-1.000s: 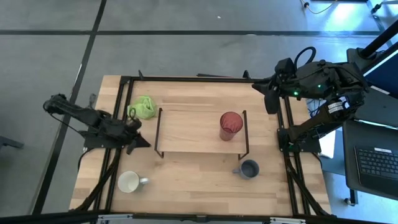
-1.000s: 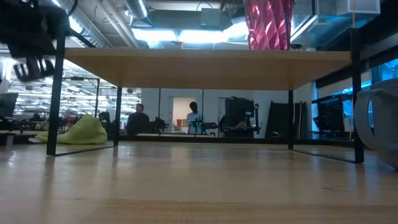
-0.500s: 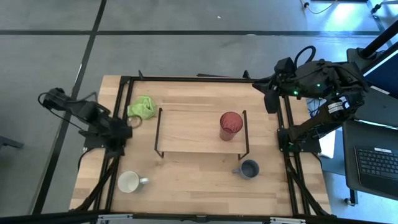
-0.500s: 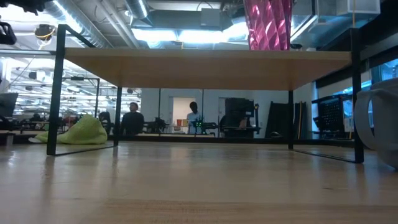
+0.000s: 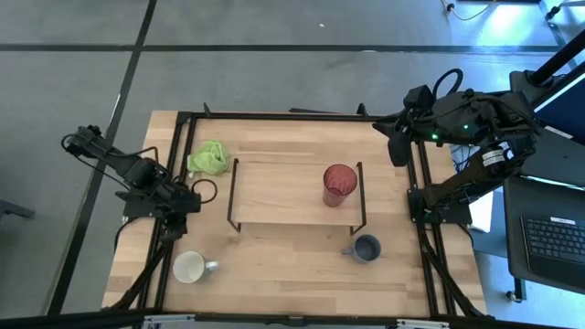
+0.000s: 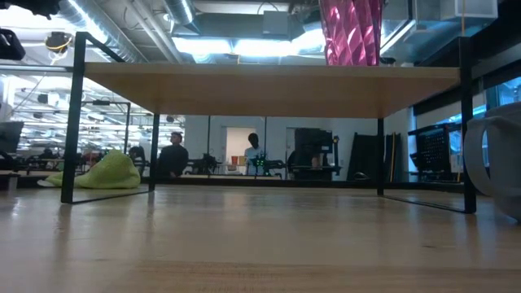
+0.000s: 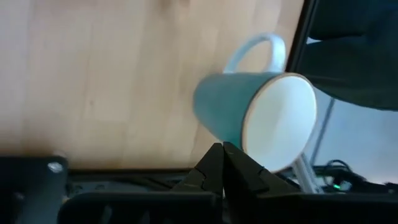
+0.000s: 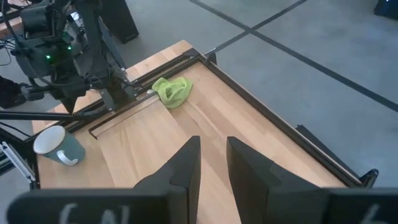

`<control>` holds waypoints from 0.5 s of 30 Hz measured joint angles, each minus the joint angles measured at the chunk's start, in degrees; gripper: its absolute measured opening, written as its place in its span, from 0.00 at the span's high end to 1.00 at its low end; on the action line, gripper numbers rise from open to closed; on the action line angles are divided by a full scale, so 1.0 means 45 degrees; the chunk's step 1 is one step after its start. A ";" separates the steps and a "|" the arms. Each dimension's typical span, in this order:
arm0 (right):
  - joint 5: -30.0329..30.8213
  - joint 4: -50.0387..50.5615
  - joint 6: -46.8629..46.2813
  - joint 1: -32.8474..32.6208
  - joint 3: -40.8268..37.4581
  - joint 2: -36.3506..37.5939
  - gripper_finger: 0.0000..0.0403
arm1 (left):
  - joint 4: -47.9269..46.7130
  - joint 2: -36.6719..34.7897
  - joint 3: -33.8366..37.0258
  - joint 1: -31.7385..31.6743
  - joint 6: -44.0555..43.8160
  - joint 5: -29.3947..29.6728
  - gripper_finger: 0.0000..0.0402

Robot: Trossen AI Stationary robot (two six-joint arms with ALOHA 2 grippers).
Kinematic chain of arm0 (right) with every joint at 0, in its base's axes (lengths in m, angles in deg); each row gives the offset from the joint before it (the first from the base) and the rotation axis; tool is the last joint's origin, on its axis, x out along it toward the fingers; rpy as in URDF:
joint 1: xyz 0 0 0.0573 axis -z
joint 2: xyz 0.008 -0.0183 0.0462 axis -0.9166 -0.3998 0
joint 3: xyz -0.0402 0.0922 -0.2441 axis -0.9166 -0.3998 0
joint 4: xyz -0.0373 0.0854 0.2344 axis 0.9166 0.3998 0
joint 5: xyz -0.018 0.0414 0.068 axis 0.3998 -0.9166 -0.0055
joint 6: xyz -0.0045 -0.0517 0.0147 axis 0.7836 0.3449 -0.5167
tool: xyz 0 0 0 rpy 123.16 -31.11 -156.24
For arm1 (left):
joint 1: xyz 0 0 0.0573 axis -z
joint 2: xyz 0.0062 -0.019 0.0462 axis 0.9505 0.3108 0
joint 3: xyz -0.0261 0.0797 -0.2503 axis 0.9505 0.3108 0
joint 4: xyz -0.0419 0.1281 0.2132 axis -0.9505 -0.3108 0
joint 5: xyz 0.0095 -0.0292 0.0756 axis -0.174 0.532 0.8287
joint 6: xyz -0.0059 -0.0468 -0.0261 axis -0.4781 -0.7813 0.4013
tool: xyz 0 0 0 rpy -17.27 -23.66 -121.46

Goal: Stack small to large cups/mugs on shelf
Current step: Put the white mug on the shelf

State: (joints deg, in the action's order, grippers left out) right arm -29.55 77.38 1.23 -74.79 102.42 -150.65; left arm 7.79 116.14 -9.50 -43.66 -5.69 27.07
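Observation:
The red tumbler [image 5: 339, 185] stands upright on the right part of the shelf [image 5: 274, 192]; the low view shows its base [image 6: 352, 32] on the board [image 6: 269, 81]. The grey-blue mug [image 5: 366, 248] sits on the table in front of the shelf's near right leg. The white mug [image 5: 192, 267] stands near the table's near left corner, its handle pointing right. My left gripper [image 5: 190, 201] hovers shut left of the shelf, pointing toward that mug [image 7: 261, 106] without touching it. My right gripper [image 8: 213, 142] is open above the table's far right corner [image 5: 396, 144].
A green cloth lump [image 5: 209, 158] lies beside the shelf's far left leg. A black frame [image 5: 274, 115] runs along the table's edges. A laptop [image 5: 556, 239] sits off the table's right side. People [image 6: 173, 155] show in the room behind.
My left gripper has pulled back from beside the shelf's left end toward the table's left edge, leaving the low view. It has turned from pointing right to pointing toward the near edge and the white mug. The cups have stayed where they were.

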 joint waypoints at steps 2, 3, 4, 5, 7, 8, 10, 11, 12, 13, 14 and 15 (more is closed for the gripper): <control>0.0005 0.0026 0.0000 0.0000 0.0000 0.0000 0.80 | -0.0008 -0.0013 0.0000 -0.0005 0.0152 0.0472 1.00; 0.0005 0.0026 0.0000 0.0000 0.0002 -0.0004 0.80 | 0.0003 -0.0001 0.0000 -0.0005 -0.0138 0.0653 1.00; 0.0005 0.0044 -0.0015 0.0000 0.0001 -0.0005 0.80 | 0.0000 0.0008 0.0000 -0.0005 -0.0478 0.0810 1.00; 0.0005 0.0075 -0.0041 0.0000 0.0002 -0.0005 0.80 | 0.0005 -0.0001 0.0000 -0.0010 -0.0608 0.0945 1.00; 0.0004 0.0159 -0.0072 0.0000 0.0002 -0.0005 0.80 | 0.0179 0.0004 0.0000 -0.0010 -0.0500 0.1008 1.00; 0.0001 0.0177 -0.0078 0.0000 0.0002 -0.0005 0.80 | 0.0265 0.0006 0.0000 -0.0010 -0.0398 0.1129 1.00; 0.0005 0.0214 -0.0087 0.0000 0.0002 -0.0005 0.80 | 0.0319 0.0000 0.0000 0.0058 -0.0124 0.1470 1.00; 0.0005 0.0247 -0.0091 0.0000 0.0002 -0.0005 0.80 | 0.0485 0.0000 -0.0001 0.0151 0.0039 0.1667 1.00; 0.0004 0.0255 -0.0096 0.0000 0.0002 -0.0005 0.80 | 0.0616 -0.0002 -0.0027 0.0258 0.0099 0.1768 0.99; 0.0005 0.0255 -0.0105 0.0000 0.0002 -0.0005 0.80 | 0.0680 -0.0013 -0.0060 0.0383 0.0115 0.1792 0.98; 0.0005 0.0260 -0.0112 0.0000 0.0002 -0.0005 0.80 | 0.0703 -0.0024 -0.0111 0.0513 0.0092 0.1786 0.97; 0.0005 0.0269 -0.0114 0.0000 0.0000 -0.0005 0.80 | 0.0697 -0.0020 -0.0168 0.0641 -0.0023 0.1790 0.95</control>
State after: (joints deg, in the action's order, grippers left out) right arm -29.53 78.59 0.72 -74.79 102.42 -150.68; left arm 10.92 116.06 -10.26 -40.78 -5.80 35.12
